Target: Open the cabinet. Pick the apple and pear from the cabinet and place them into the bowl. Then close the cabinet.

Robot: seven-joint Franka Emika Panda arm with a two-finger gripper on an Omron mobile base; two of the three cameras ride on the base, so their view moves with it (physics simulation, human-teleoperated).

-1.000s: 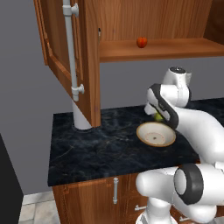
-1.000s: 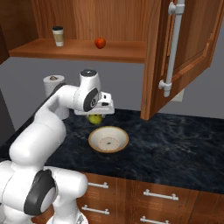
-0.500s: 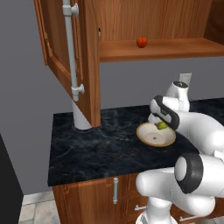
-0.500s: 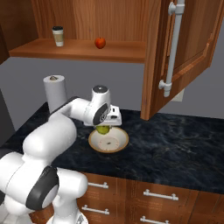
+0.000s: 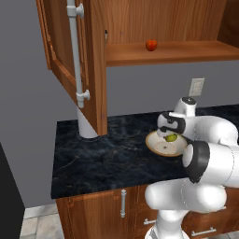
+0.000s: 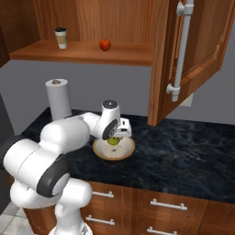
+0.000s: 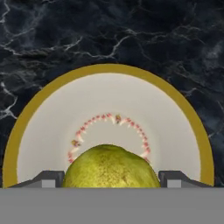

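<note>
My gripper (image 5: 171, 135) is shut on the yellow-green pear (image 5: 172, 137) and holds it just above the bowl (image 5: 154, 148), a shallow dish with a tan rim on the dark counter. In the hand view the pear (image 7: 109, 168) sits between my fingertips (image 7: 49, 178), with the bowl's cream inside (image 7: 109, 100) directly beneath it. From the right base view the pear (image 6: 111, 141) hangs over the bowl's (image 6: 99, 151) near-centre. The red apple (image 5: 151, 45) rests on the shelf of the open cabinet (image 5: 63, 56); it appears as the apple (image 6: 105, 45) from the right.
Both cabinet doors stand swung out, one door (image 6: 202, 50) overhanging the counter at the right. A paper cup (image 6: 60, 37) stands on the shelf left of the apple. A paper towel roll (image 6: 58, 98) stands at the counter's back left. A wall outlet (image 5: 196, 87) is behind the arm.
The arm has carried the pear forward and down, from beside the bowl's far edge to just above its middle. The apple and doors have not moved.
</note>
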